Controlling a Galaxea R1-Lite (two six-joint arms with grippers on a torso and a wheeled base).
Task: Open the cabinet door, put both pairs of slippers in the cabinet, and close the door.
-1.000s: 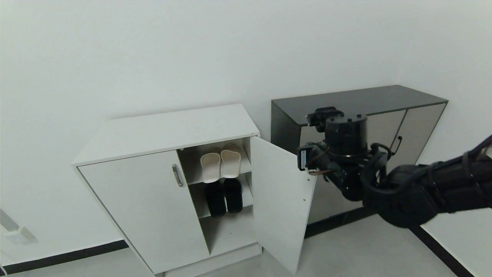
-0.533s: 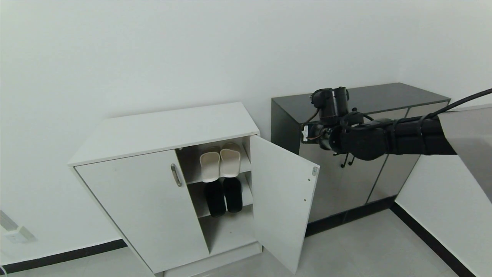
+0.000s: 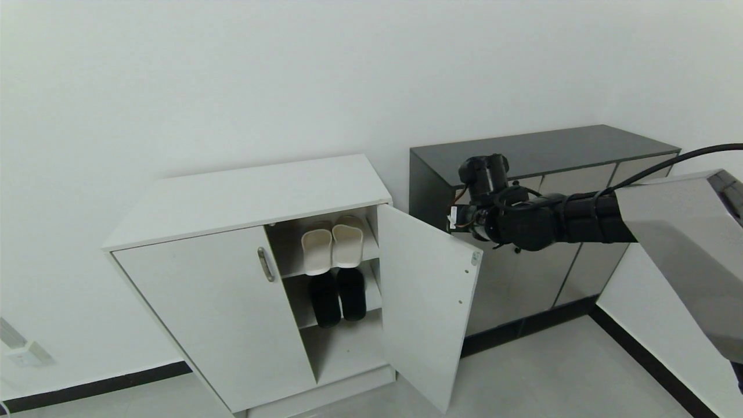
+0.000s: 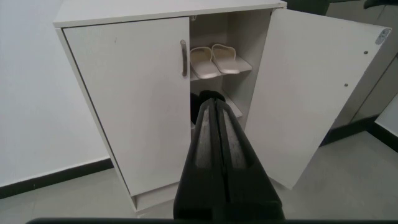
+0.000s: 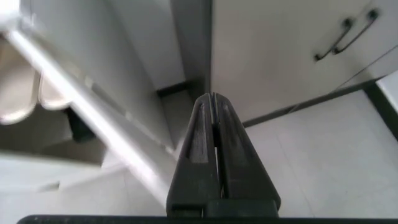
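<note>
The right gripper (image 5: 213,98), pinched shut and empty, hangs near the open cabinet door (image 3: 426,302), which lies at its seven o'clock.

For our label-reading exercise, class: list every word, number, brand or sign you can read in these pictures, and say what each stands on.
No text can be read anywhere.
White cabinet, its open door and the dark cabinet: plain, no print.
Cream slippers and black slippers: no marking visible.
Small white tag on the right arm: too small to read.
</note>
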